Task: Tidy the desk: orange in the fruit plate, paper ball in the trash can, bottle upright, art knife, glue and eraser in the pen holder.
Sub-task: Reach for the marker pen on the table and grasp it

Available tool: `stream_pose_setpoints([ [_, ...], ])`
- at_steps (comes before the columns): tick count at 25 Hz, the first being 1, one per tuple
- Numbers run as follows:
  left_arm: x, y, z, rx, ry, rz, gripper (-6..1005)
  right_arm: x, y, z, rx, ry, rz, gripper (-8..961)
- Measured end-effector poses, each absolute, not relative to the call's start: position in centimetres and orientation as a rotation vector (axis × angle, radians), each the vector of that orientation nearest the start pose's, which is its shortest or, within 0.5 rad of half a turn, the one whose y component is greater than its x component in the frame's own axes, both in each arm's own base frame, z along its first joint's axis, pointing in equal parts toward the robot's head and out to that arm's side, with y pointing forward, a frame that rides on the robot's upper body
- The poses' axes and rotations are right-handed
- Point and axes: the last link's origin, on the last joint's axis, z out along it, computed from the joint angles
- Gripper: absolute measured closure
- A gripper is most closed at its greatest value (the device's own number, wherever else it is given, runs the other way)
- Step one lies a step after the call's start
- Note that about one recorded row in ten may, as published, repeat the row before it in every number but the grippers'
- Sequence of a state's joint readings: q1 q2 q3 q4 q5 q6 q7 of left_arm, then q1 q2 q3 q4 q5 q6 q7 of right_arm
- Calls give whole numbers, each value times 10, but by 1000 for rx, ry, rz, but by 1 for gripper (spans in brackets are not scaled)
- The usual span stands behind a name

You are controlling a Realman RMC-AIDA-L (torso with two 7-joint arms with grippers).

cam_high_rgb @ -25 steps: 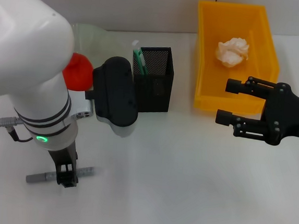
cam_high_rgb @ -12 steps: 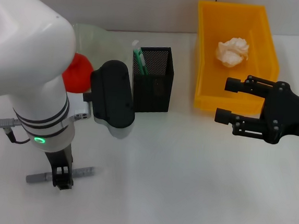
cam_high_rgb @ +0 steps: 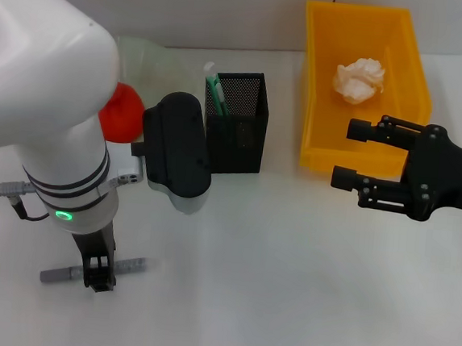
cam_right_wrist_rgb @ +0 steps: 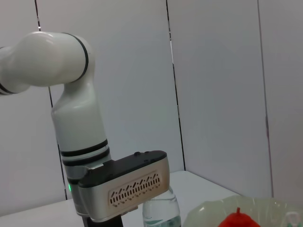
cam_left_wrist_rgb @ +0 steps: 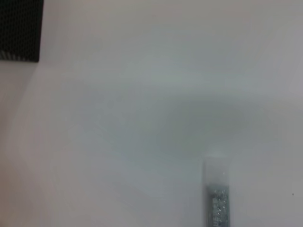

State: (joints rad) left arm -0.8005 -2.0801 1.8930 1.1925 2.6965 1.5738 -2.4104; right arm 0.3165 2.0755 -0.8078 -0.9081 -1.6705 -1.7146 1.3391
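Note:
A grey art knife (cam_high_rgb: 130, 266) lies flat on the white desk near the front left. My left gripper (cam_high_rgb: 99, 275) is down on its middle, and the knife's tip (cam_left_wrist_rgb: 217, 198) shows in the left wrist view. The orange (cam_high_rgb: 122, 119) rests in the clear fruit plate (cam_high_rgb: 148, 60), partly behind my left arm. A black mesh pen holder (cam_high_rgb: 239, 125) holds a green-capped item. The paper ball (cam_high_rgb: 359, 77) lies in the yellow trash can (cam_high_rgb: 318, 108). My right gripper (cam_high_rgb: 348, 156) hovers open and holds nothing in front of that can. The bottle (cam_right_wrist_rgb: 161, 215) stands upright behind my left wrist.
The left arm's black wrist housing (cam_high_rgb: 176, 148) hangs close beside the pen holder and hides the desk under it. Open white desk lies between the knife and the right gripper. A wall runs along the back.
The left arm's wrist wavered slightly left and back again. The art knife lies where it was, and the right arm has barely moved.

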Motion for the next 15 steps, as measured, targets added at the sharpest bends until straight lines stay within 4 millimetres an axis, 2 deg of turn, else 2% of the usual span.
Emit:
stream_pose_setpoints([
  [15,-156,331,-73,-2753,-99,1216,537,254,294,51,-2608,353,934,192],
])
